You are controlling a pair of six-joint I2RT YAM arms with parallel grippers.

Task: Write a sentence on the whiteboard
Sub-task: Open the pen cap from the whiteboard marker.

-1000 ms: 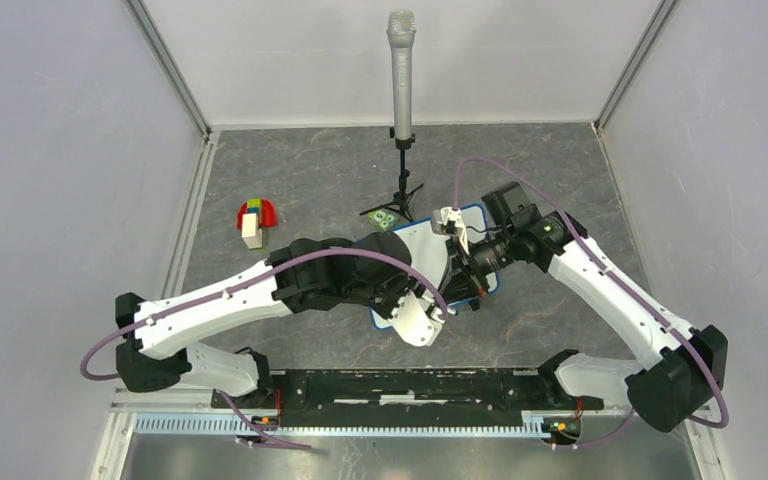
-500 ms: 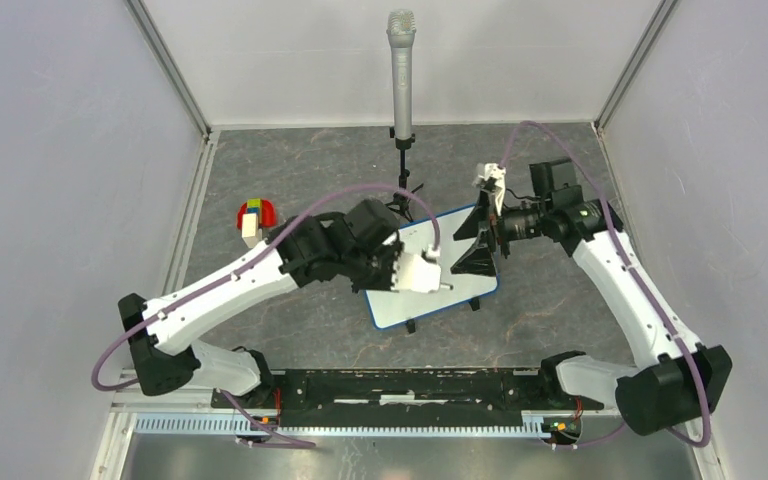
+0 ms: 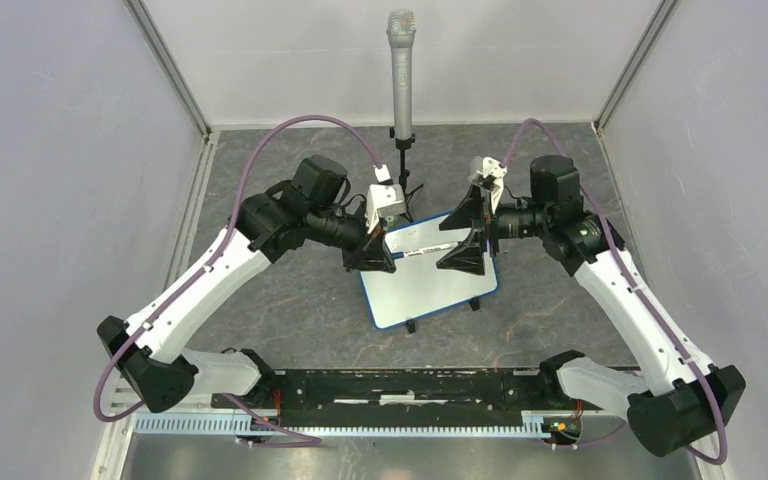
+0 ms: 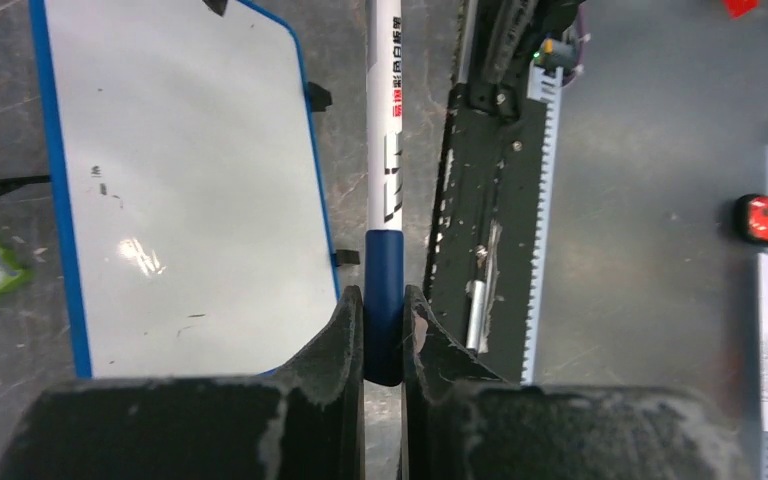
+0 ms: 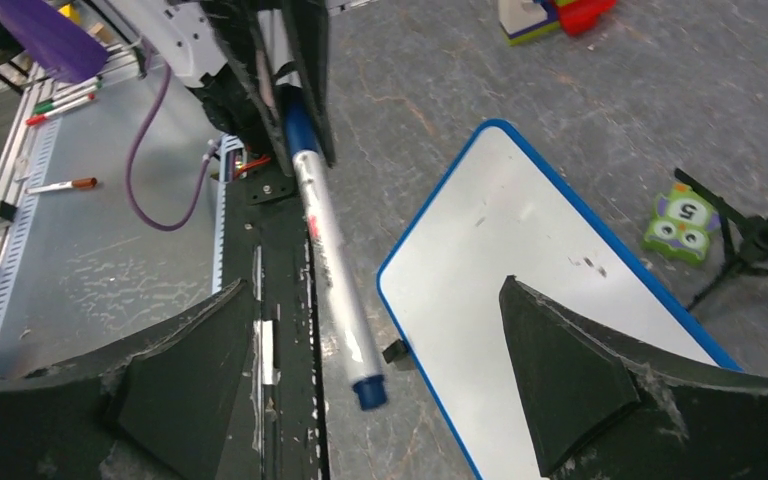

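- Two grippers face each other above the whiteboard (image 3: 428, 288), which rests on the grey table (image 3: 310, 310) between the arms, with its far corner near the foot of the microphone (image 3: 401, 70).
- Left gripper (image 4: 383, 300) — fingers pinched on one blue end of a white marker (image 4: 384, 120), which reaches out toward the right arm.
- Right gripper (image 5: 372, 290) — fingers spread wide, with the marker's free blue end between them and touching neither.
- The board's face is white with a few small dark specks and a thin blue edge.
- An owl-faced tile (image 5: 682, 222) lies near the board's far edge.
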